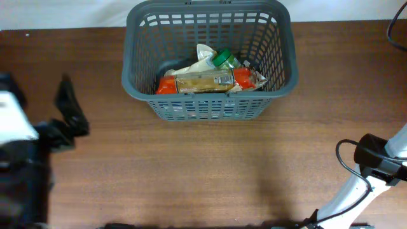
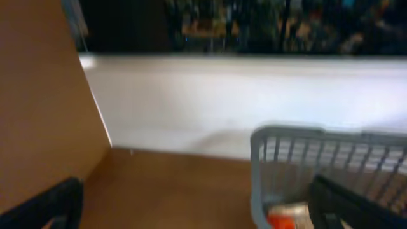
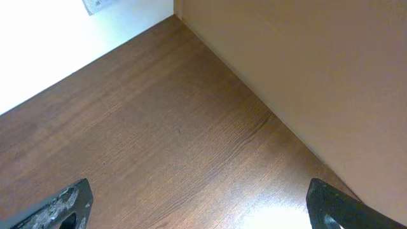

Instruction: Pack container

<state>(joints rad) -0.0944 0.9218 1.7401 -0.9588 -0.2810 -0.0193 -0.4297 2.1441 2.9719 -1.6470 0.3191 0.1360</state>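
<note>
You have one brown wood-grain worktop (image 1: 210, 172) under everything, and one container (image 1: 203, 109), a dark grey slotted basket, standing on it at the far middle, well apart from both arms. The left arm (image 1: 19, 127) sits at the left edge of the overhead view, blurred and partly cut off; the white right arm (image 1: 375, 165) enters at the lower right corner, its claw out of that frame. From its own wrist view you can see the left claw (image 2: 197, 213) spread wide with nothing between its two dark fingers (image 2: 57, 203), and a blurred corner of the container beyond. The right claw (image 3: 200, 207) is likewise fully spread and holding nothing, over bare worktop near a tan wall (image 3: 305, 63). Inside the container you can count three things piled together: a flat packet (image 1: 210, 81) with orange ends lying across the front, a pale pouch (image 1: 202, 57) behind it, and a green-capped bottle (image 1: 222, 60). They overlap, so anything underneath is hidden from you.
</note>
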